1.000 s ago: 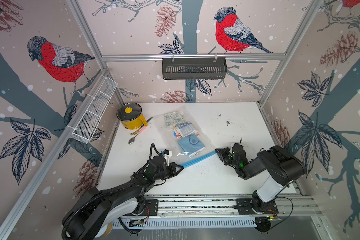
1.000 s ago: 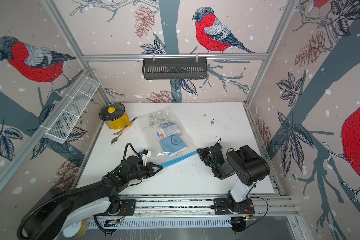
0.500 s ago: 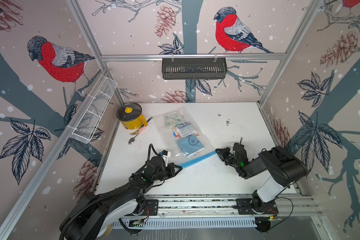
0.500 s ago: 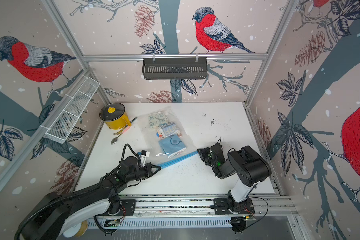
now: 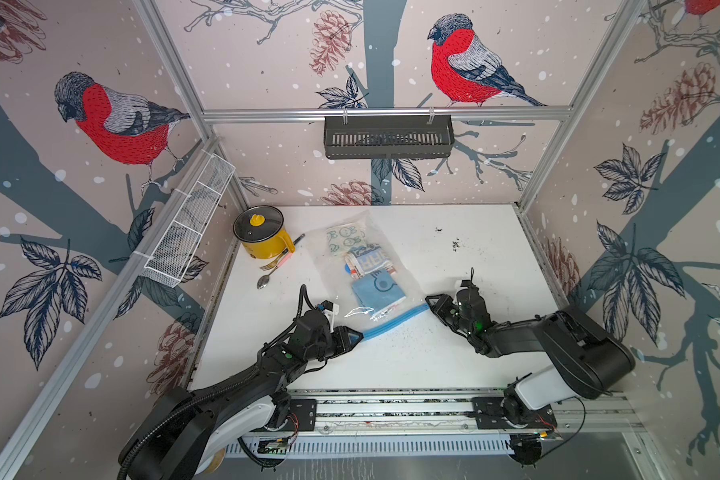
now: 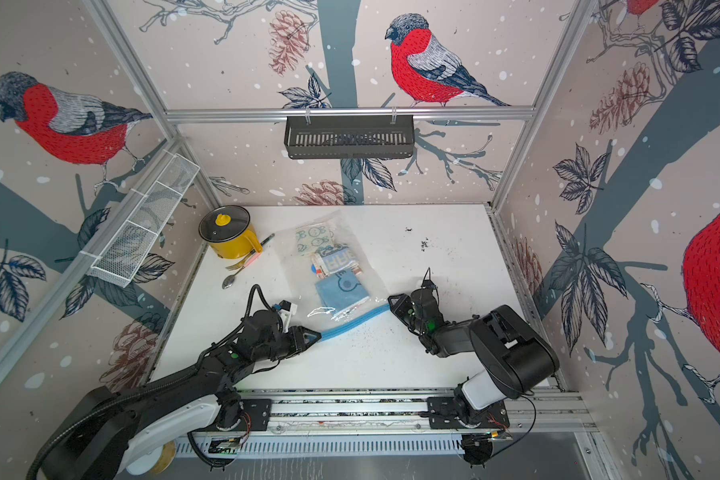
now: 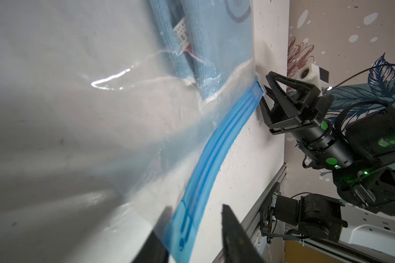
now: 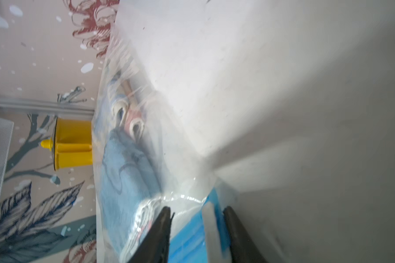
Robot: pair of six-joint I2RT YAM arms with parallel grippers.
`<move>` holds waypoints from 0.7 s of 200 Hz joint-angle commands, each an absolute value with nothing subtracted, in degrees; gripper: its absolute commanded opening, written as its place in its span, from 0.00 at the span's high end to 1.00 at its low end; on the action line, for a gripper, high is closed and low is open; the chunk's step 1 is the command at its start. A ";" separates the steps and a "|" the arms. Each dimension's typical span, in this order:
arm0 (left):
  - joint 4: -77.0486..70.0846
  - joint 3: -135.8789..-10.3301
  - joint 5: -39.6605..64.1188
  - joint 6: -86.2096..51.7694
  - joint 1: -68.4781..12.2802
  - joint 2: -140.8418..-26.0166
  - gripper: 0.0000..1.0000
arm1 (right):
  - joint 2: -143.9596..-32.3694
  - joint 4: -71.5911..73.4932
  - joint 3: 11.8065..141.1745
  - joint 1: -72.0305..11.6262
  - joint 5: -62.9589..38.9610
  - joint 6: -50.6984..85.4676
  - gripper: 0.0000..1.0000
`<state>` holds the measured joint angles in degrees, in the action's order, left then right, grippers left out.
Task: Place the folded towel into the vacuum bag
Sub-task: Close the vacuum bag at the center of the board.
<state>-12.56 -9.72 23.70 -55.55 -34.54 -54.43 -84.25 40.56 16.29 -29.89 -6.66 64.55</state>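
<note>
1. Filling the floor of the cell, a flat white tabletop (image 5: 454, 365) carries everything, with dark specks scattered over it.
2. Lying flat near the middle of that top in both top views is the vacuum bag (image 5: 331, 274) (image 6: 298, 270), a large clear crinkly plastic pouch, set at a slant with its mouth toward the arms.
3. Along that near edge runs the bag's blue zip strip (image 5: 393, 322) (image 7: 217, 141), slightly bowed and stretching from one gripper to the other.
4. At one end of the strip sits the left gripper (image 5: 356, 336) (image 7: 195, 208). Its black jaws are spread, with the strip's end lying between them.
5. At the other end sits the right gripper (image 5: 431, 301) (image 8: 196, 209), its jaws likewise apart around the strip's end and not pinching it.
6. Inside the bag, just behind the strip, lies the folded towel (image 5: 377, 291) (image 8: 123, 170), light blue terry with a dark outline drawing.
7. Further inside the bag are a blue-and-white patterned cloth (image 5: 366, 262) and a pale cloth with green rings (image 5: 344, 239).
8. Near the table's far left corner stands a yellow pot (image 5: 267, 241) with a dark lid and yellow knob, beside the bag but apart from it.
9. A metal spoon (image 5: 264, 281) lies just in front of the pot.
</note>
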 commanded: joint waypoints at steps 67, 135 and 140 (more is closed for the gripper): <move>0.61 -14.35 15.03 -49.94 -21.64 -46.51 0.24 | -63.86 13.11 24.35 -23.68 -5.34 42.72 0.15; -12.53 -15.54 14.49 -50.10 -14.50 -57.13 0.26 | -87.98 13.95 42.67 -18.76 -26.32 31.36 0.09; -13.93 -15.62 14.78 -50.14 -14.11 -57.88 0.26 | -90.11 14.70 43.74 -18.70 -27.49 31.53 0.09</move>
<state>-6.13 -14.83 15.88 -50.76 -15.51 -55.24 -82.74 13.13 40.07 -19.07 -18.15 35.48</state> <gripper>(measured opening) 0.747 0.909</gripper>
